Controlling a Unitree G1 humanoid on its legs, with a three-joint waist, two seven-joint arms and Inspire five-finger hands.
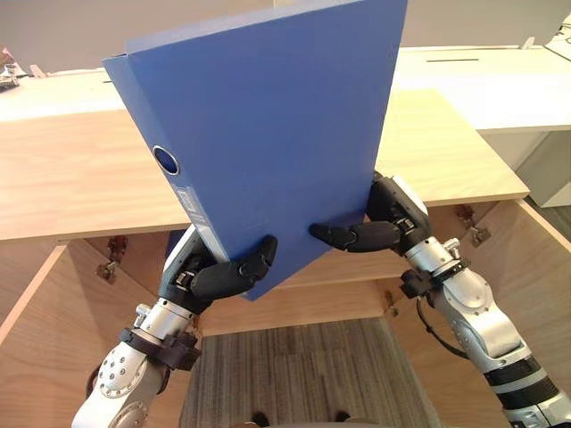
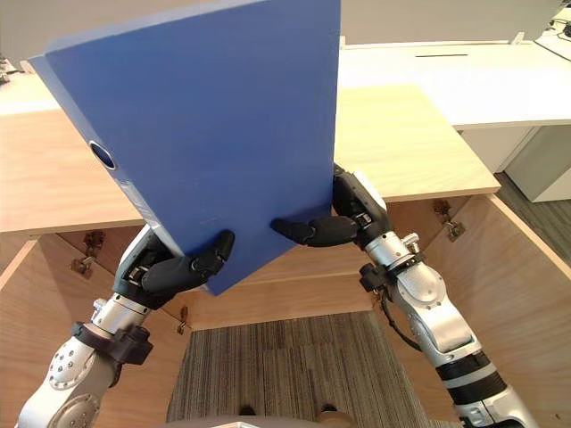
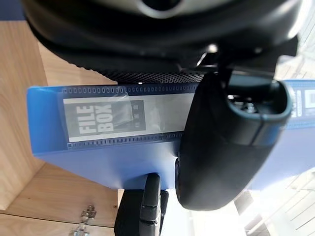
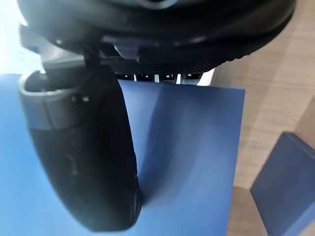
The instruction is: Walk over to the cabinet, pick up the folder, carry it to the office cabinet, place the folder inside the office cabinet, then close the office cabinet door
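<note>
A large blue folder (image 1: 268, 134) with a ring hole and a label strip on its spine is held up, tilted, in front of the wooden office cabinet (image 1: 446, 152). My left hand (image 1: 227, 276) pinches its lower spine corner, with the thumb (image 3: 221, 147) lying across the front face by the label. At the folder's lower right edge my right hand (image 1: 379, 227) is closing on it, thumb (image 4: 83, 157) on the front cover (image 4: 197, 147) and the fingers behind. The folder hides the middle of the cabinet top.
Both cabinet doors stand open, the left door (image 1: 53, 339) and the right door (image 1: 526, 267) flanking my arms. Striped carpet (image 1: 303, 374) lies below. A white desk (image 1: 491, 80) stands behind the cabinet. Another blue flat thing (image 4: 285, 187) shows past my right hand.
</note>
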